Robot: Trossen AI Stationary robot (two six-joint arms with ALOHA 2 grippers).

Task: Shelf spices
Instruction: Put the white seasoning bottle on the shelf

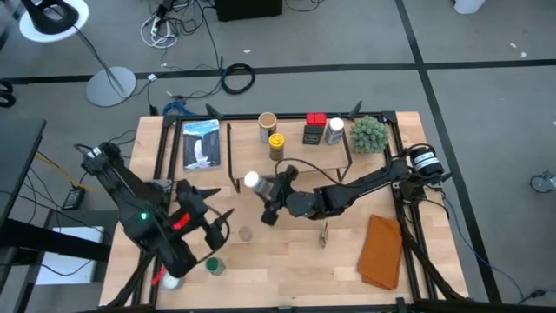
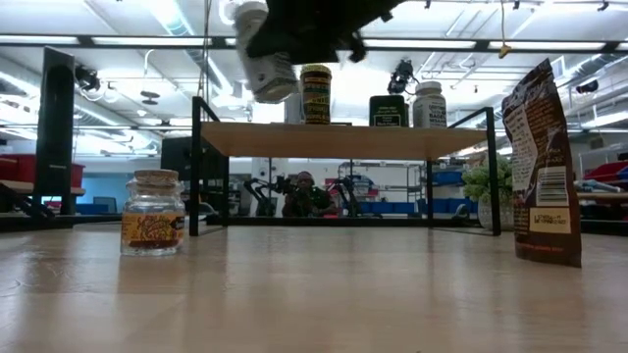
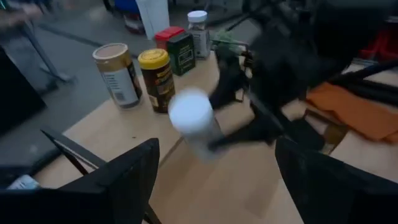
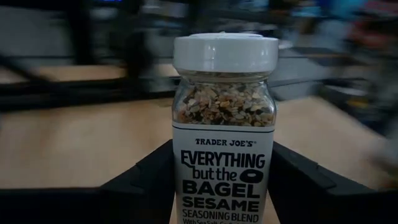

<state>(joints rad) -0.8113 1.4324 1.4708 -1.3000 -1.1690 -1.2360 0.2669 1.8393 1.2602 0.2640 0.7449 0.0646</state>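
The shelf (image 1: 289, 165) stands at the table's far middle. On its plank are a tan jar (image 1: 268, 124), a yellow-lidded jar (image 1: 276, 144), a red and green tin pair (image 1: 314, 129) and a white-capped jar (image 1: 334, 130). My right gripper (image 1: 268, 196) is shut on a white-capped seasoning jar (image 4: 222, 124), in the air just in front of the shelf's left part. My left gripper (image 3: 214, 180) stands open at the near left with nothing between its fingers. A cork-lidded jar (image 2: 153, 213) and a green-lidded jar (image 1: 214, 265) stand on the table. My right gripper pinches the seasoning jar's lower body (image 4: 186, 186) between its two fingers (image 4: 140, 180), one on each side of the label. The fingers come roughly level from the table's right side. The jar is lifted clear, cap (image 1: 252, 181) up and a little tilted, at about the plank's height.
A brown standing pouch (image 2: 543, 167) is near the table's middle right, an orange-brown cloth (image 1: 382, 252) lies at the near right and a green plant (image 1: 368, 133) stands right of the shelf. A picture card (image 1: 201, 143) lies far left. A person sits beyond the table.
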